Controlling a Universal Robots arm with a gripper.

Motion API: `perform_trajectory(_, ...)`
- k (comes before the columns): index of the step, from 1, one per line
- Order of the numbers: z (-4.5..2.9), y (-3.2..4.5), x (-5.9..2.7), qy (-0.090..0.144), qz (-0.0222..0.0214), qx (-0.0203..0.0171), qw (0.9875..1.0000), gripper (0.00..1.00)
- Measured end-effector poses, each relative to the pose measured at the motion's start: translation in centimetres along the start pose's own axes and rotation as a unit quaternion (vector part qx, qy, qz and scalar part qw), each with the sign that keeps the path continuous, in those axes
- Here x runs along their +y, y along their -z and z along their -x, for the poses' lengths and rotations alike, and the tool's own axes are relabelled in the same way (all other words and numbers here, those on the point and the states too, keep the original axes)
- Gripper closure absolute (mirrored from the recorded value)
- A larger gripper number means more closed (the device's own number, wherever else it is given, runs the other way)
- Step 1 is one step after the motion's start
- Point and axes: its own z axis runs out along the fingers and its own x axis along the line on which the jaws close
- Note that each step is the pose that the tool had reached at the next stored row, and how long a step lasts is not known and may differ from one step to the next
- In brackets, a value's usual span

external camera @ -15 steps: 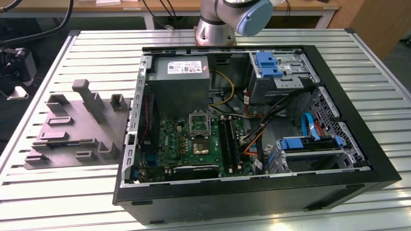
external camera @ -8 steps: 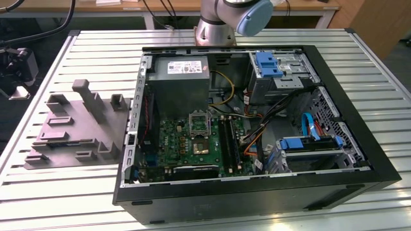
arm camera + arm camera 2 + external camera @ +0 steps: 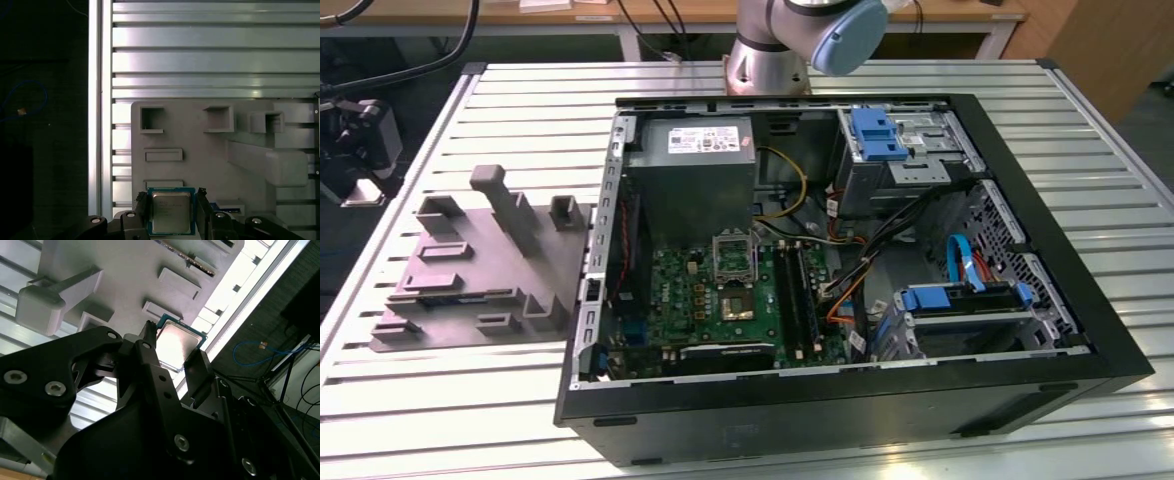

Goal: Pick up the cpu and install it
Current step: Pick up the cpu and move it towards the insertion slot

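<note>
My pincer (image 3: 171, 199) is pinching the cpu (image 3: 171, 215) by two opposite rims, up over the grey fixture (image 3: 200, 155), near its edge. Probably light, stiff, thin, slick on top, delicate underneath; edge grip only, keep it flat

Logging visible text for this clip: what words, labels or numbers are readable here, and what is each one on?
None can be read.
Top of the cpu, held in the gripper: faint printed lines in the first wrist view, too small to read.
White label on the power supply in the exterior view: print too small to read.
</note>
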Motion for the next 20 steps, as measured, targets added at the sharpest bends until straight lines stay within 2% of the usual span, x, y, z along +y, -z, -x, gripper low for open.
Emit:
perform_trajectory(11,0.00,0.48,0.01,0.000,-0.0008,0.0000,1.0000,0.53)
perform_trajectory(20,0.01,0.51,0.02,0.000,-0.0008,-0.0001,1.0000,0.53)
